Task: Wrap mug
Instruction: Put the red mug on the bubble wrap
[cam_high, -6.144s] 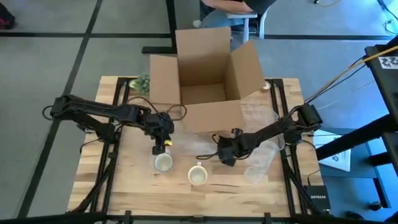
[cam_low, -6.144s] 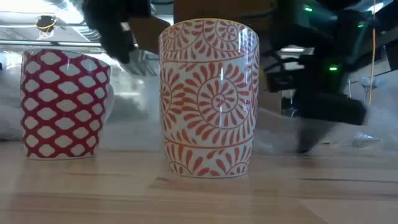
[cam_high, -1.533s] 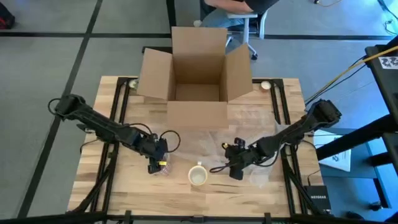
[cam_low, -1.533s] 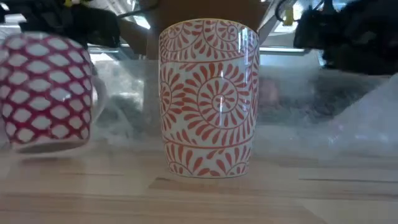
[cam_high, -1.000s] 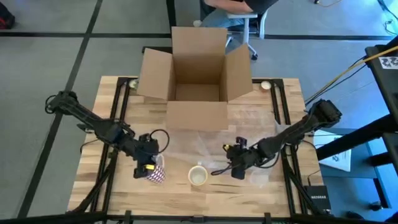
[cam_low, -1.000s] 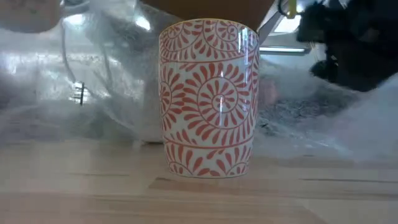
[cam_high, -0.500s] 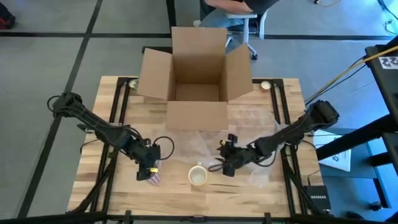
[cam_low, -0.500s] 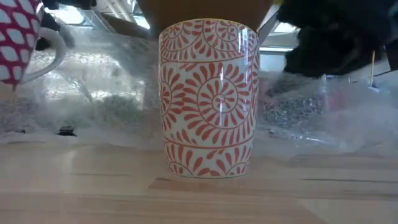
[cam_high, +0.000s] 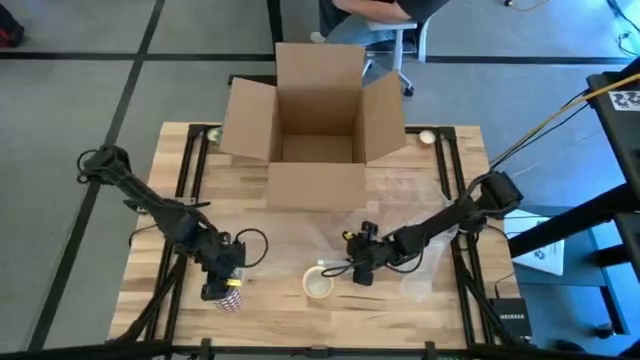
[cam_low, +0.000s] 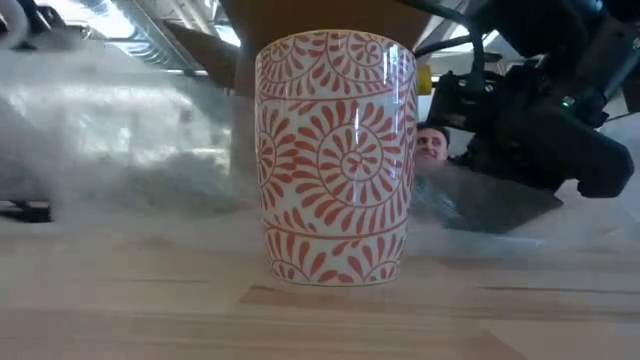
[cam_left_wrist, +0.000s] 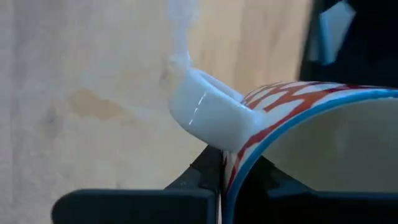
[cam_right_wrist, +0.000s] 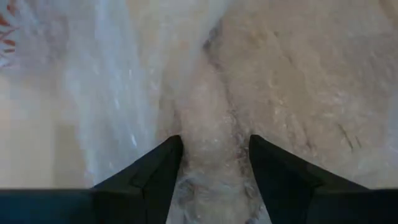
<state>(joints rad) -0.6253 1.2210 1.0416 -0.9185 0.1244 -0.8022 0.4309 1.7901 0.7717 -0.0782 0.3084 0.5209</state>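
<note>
Left gripper (cam_high: 226, 287) clenching rim of red-and-white lattice-patterned ceramic mug (cam_high: 231, 299). Right gripper (cam_high: 358, 268) pinching clear bubble-wrap sheet (cam_high: 322, 232) beside orange swirl-patterned mug (cam_high: 318, 284).

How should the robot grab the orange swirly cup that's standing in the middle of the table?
Probably by its rim. The swirly cup stands upright with its mouth open to the top, so one finger could slip inside and one outside, coming straight down. No handle shows here, and the right gripper beside it crowds that side.

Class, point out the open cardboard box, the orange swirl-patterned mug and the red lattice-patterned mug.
Open cardboard box (cam_high: 316, 185): high view, front wall.
Orange swirl-patterned mug (cam_low: 336, 160): low view, side wall.
Red lattice-patterned mug (cam_high: 230, 299): high view, patterned side.
</note>
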